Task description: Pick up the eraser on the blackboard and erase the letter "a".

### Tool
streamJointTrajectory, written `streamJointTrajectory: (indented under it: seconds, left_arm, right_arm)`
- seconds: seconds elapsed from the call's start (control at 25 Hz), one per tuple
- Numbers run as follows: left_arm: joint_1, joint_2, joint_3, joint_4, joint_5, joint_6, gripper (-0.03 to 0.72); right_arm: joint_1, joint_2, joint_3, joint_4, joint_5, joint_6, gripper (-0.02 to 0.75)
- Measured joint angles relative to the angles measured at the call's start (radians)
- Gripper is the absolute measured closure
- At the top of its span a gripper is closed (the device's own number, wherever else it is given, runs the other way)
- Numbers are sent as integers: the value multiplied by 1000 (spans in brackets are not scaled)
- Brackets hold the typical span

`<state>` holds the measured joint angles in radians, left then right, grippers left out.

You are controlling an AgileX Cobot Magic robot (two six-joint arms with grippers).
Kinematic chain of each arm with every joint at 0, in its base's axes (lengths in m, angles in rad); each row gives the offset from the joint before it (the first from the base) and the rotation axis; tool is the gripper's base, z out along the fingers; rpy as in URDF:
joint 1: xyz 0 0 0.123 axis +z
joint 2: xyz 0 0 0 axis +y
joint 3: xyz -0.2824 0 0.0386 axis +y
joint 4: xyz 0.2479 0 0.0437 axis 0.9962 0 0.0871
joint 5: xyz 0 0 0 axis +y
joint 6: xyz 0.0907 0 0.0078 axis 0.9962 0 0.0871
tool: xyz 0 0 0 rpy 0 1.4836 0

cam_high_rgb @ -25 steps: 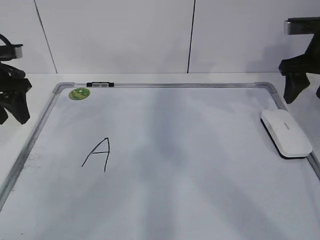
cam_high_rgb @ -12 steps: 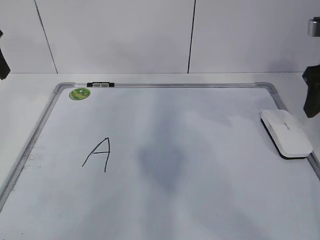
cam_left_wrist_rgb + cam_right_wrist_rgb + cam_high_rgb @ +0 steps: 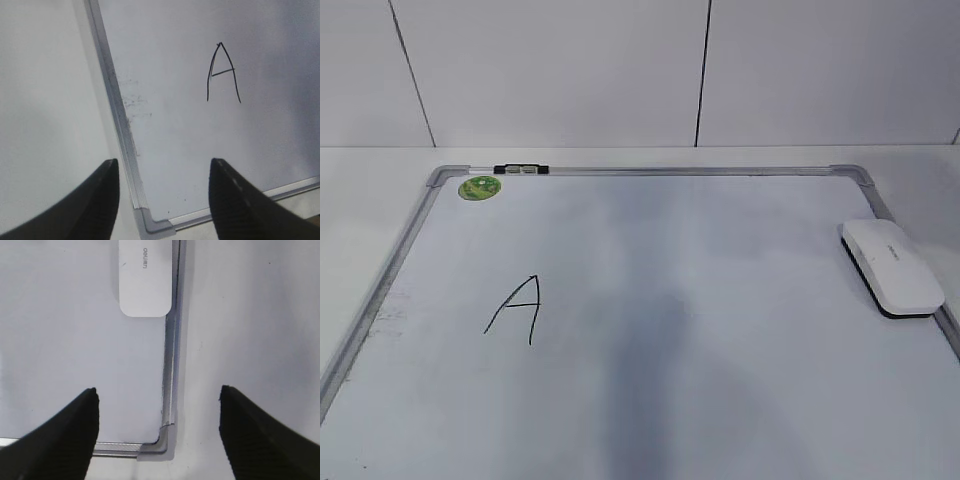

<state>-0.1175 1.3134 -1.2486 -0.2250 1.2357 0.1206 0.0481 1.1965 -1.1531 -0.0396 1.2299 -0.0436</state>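
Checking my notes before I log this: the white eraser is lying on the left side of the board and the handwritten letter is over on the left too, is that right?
Not quite. The eraser lies at the right edge of the blackboard, against the frame, as the exterior view shows. The handwritten letter is on the left, as you said.

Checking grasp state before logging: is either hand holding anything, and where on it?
Nothing held. Left hand and right hand are both open and empty above the blackboard; the eraser lies untouched on the board at its right edge.
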Motion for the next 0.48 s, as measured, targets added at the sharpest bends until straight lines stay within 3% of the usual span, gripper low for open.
streamJointTrajectory:
  seconds: [0.48]
  left_arm:
    - [-2,-388,304,4,3,-4,260]
  right_arm:
    - [0,-430,249,-2,21,44,146]
